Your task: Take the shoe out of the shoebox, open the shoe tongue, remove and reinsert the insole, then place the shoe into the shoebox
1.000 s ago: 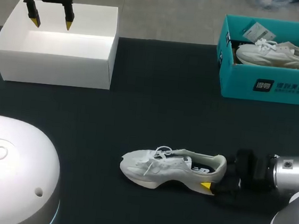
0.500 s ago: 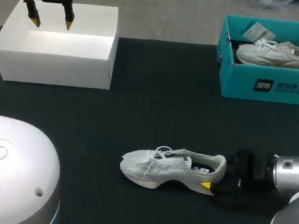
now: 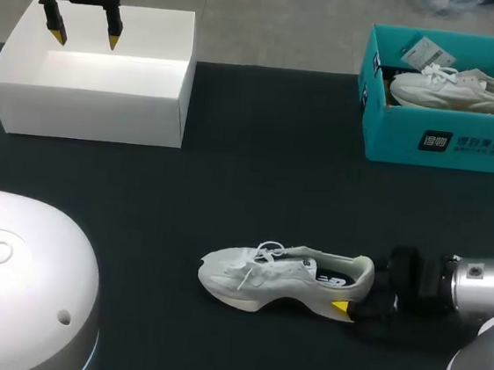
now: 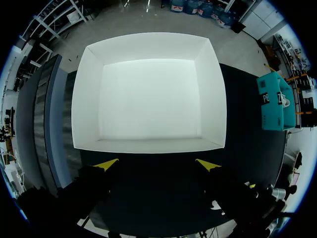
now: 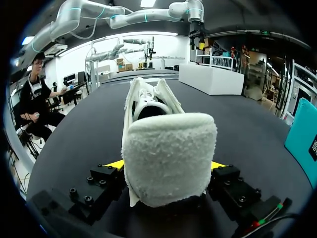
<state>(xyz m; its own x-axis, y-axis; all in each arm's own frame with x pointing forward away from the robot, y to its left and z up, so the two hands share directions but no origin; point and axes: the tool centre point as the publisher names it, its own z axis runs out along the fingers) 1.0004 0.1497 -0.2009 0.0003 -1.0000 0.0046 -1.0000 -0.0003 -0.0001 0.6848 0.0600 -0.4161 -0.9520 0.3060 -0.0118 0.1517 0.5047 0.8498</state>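
Hidden behind the white shoe (image 3: 281, 277) in the head view: one finger of the right gripper (image 5: 166, 166), only one yellow tip showing. Clamped on the shoe's heel from both sides, on the black table (image 3: 257, 177), well apart from the teal shoebox (image 3: 446, 144). Spread wide above the white box (image 3: 98, 90): left gripper (image 3: 84, 38), holding nothing.

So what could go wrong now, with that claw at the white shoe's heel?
The right gripper seems to pinch only the soft heel of the white shoe, so lifted it could droop or slip free. The teal shoebox already holds another shoe, leaving little room. The left gripper hangs far off over the white box, no help steadying.
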